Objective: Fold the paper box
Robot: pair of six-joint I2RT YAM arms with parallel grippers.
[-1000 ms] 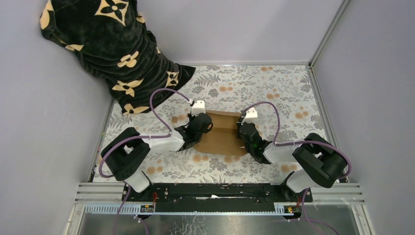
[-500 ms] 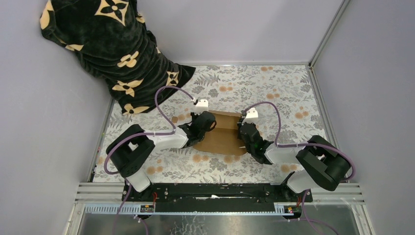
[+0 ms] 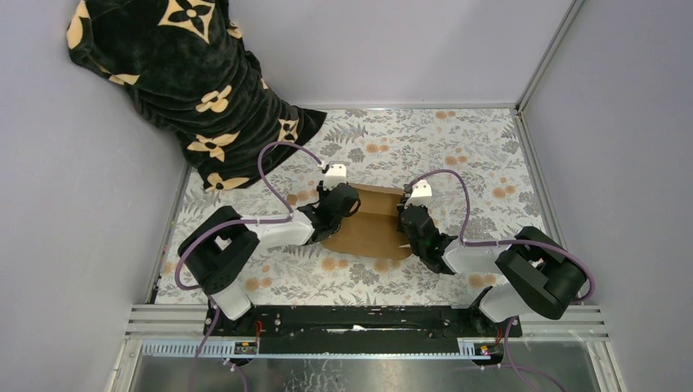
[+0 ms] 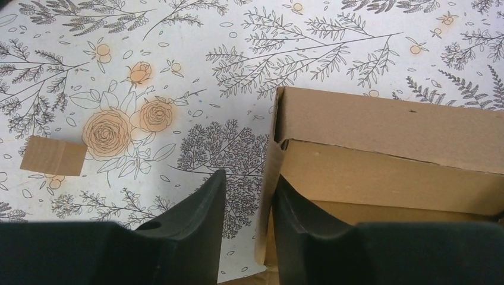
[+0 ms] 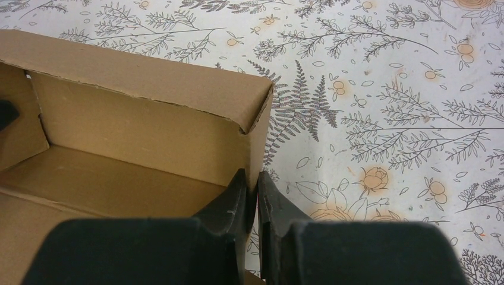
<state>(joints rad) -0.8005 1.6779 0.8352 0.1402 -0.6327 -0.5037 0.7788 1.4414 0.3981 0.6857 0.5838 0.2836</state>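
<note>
Paper box (image 3: 372, 224) sits half-formed on the floral cloth (image 3: 441, 139), open side up. We find it just where it lay a second ago, back wall raised. What has changed is the left arm: it has barely shifted, but the left gripper (image 4: 249, 176) has opened wider. Its jaws now stand partly apart, straddling the box's left end flap. The flap leans against the inner finger and cloth shows between it and the outer finger, so we see no clamp there. At the box's right end, the right gripper (image 5: 251, 173) has hardly moved and stays pinched tight on the upright right wall, near the far right corner. Left of the box, apart from it, a small cardboard scrap (image 4: 53, 155) lies flat. Well beyond the box's far left corner, a black flower-patterned blanket (image 3: 188, 82) spills onto the cloth, away from both arms.
</note>
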